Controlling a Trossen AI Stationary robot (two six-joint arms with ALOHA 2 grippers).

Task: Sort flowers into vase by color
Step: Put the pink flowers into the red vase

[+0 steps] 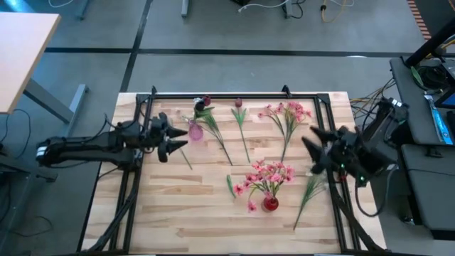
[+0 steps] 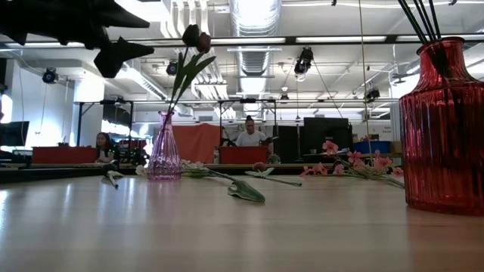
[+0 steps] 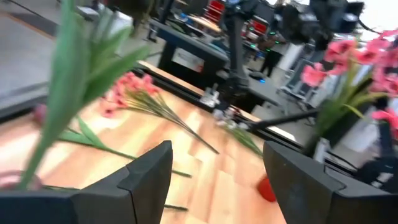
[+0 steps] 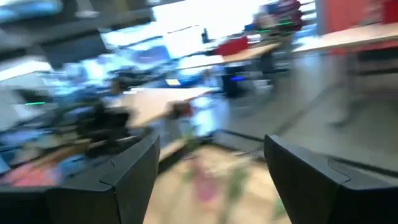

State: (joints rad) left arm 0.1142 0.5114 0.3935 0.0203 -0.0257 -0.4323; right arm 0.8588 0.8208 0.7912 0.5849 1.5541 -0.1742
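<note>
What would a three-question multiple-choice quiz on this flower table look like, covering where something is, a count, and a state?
1. Where does the red vase stand?
A. near the table's front edge, in the middle
B. at the far left corner
C. on the floor

2. How many vases are on the table?
A. one
B. two
C. four

3. How is the left gripper?
A. shut on a leaf
B. open, holding nothing
C. inside the red vase

Answers: 1 A, the high view shows it there holding pink flowers. 2 B, the red vase and a pink vase. 3 B, its fingers stand apart with nothing between them.
</note>
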